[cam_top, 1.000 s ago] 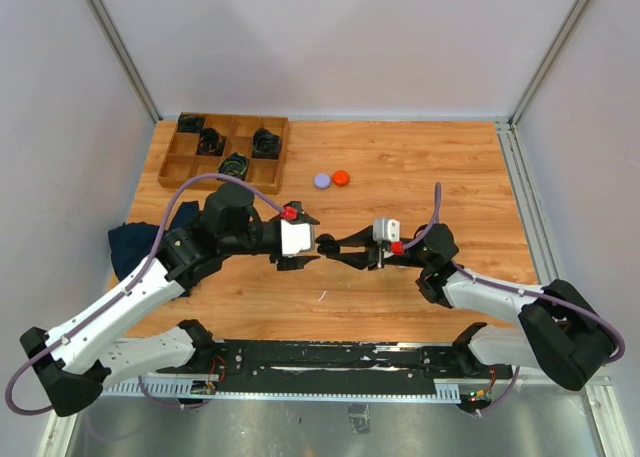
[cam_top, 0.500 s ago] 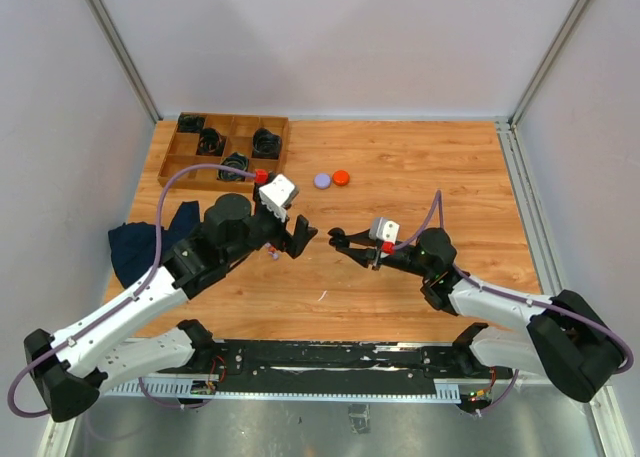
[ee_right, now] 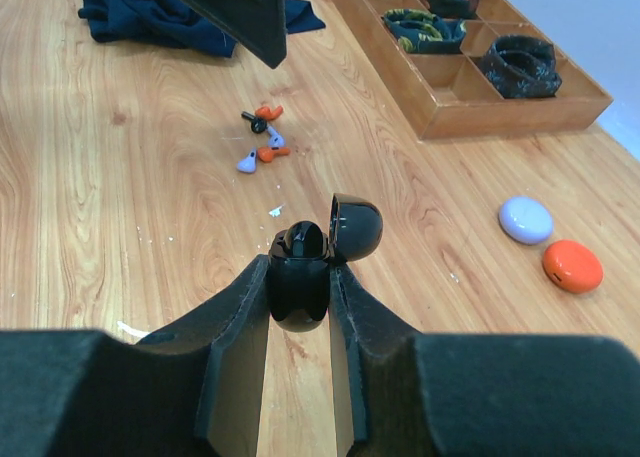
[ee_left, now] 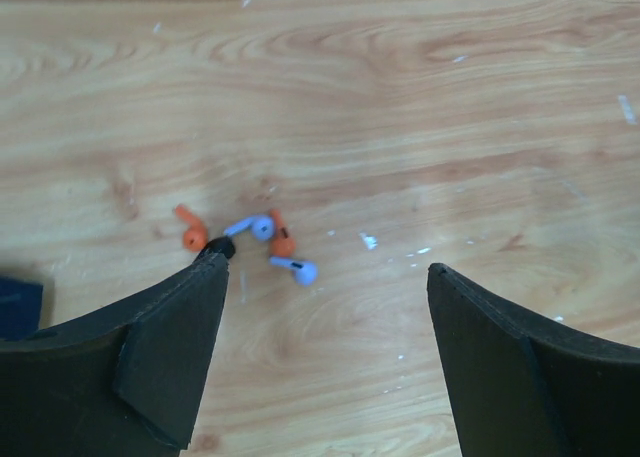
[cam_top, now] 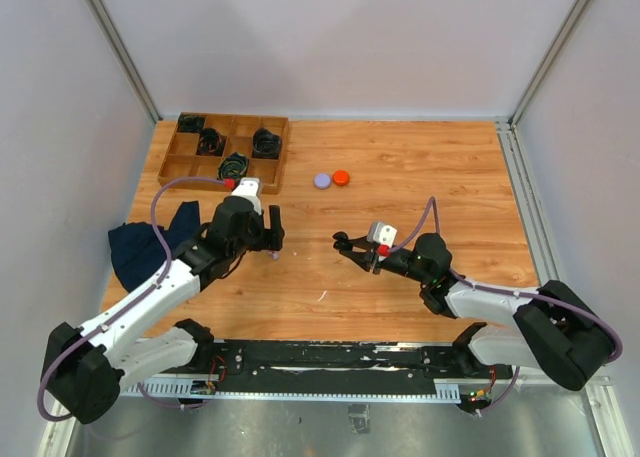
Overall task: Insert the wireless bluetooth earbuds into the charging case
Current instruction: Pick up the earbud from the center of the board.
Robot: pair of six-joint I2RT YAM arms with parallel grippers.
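Several tiny earbuds lie in a loose cluster on the wood: two orange (ee_left: 188, 235), two purple (ee_left: 297, 269) and one dark (ee_left: 222, 247). The cluster also shows in the right wrist view (ee_right: 262, 137) and, very small, in the top view (cam_top: 273, 255). My left gripper (ee_left: 325, 265) is open above the table, with the cluster by its left fingertip; it also shows in the top view (cam_top: 268, 239). My right gripper (ee_right: 300, 267) is shut on a black charging case (ee_right: 300, 282), lid (ee_right: 356, 227) flipped open. In the top view it (cam_top: 345, 244) hovers right of centre.
A wooden compartment tray (cam_top: 268, 167) with rolled-up dark patterned cloths sits at the back left. A purple round case (cam_top: 322, 180) and an orange round case (cam_top: 341, 177) lie mid-table. A dark blue cloth (cam_top: 140, 242) lies at the left edge.
My left gripper has pulled away from the right gripper, swung left and turned down over the earbud cluster. The right gripper, still holding the open case, has shifted only slightly.
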